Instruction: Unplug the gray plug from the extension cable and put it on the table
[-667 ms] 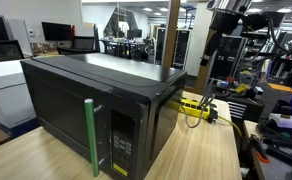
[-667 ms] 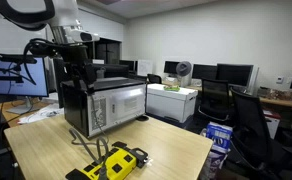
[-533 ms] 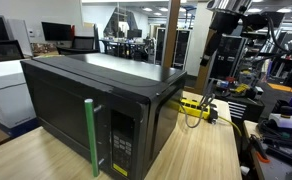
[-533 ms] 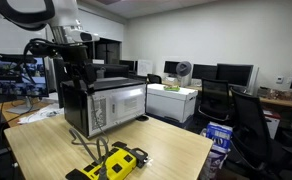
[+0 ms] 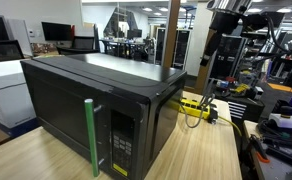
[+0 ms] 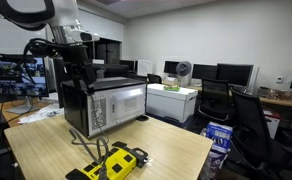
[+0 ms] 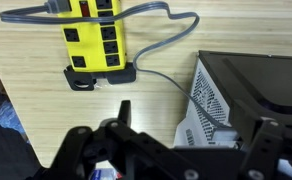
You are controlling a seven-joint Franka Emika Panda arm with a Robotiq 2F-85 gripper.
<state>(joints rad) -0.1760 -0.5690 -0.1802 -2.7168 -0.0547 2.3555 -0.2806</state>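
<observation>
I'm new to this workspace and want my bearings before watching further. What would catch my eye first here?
A big black microwave dominates the pale wood table, with an upright green handle on its front. Next comes the bright yellow extension cable, which lies flat on the table beside the microwave; it shows in both exterior views and from the wrist.
</observation>
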